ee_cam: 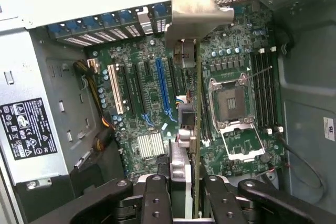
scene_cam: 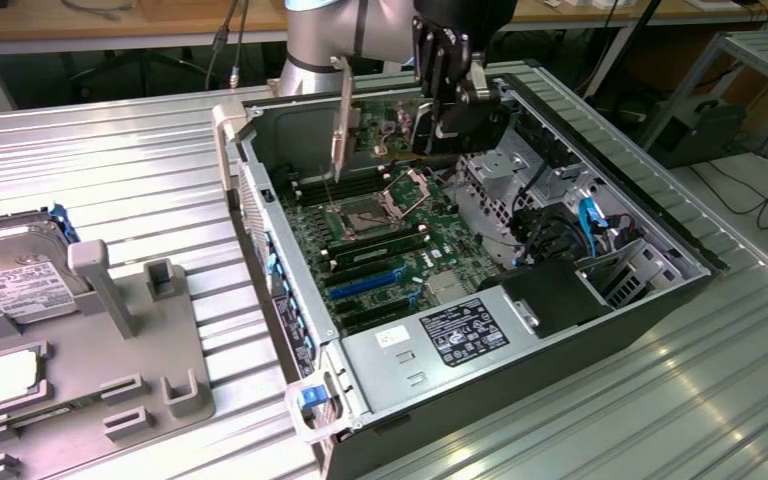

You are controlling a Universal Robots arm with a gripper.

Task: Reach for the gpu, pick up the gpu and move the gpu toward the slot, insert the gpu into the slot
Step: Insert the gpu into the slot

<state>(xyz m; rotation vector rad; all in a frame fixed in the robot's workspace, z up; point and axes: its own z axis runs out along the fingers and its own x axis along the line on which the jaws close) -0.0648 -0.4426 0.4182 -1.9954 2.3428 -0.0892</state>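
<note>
My gripper is shut on the gpu, a thin card seen edge-on between the two black fingers. Its silver bracket points toward the case's rear wall. In the exterior view the gripper hangs over the far end of the open computer case. The gpu's bracket stands upright as a thin silver strip above the motherboard. The card is held clear of the board, beside the long blue slot. The blue slots lie nearer the case's rear in the exterior view.
The open CPU socket with its raised latch lies beside the card, with memory slots beyond it. A small heatsink sits by the blue slot. Left of the case, a grey fixture holds a hard drive and a CPU chip.
</note>
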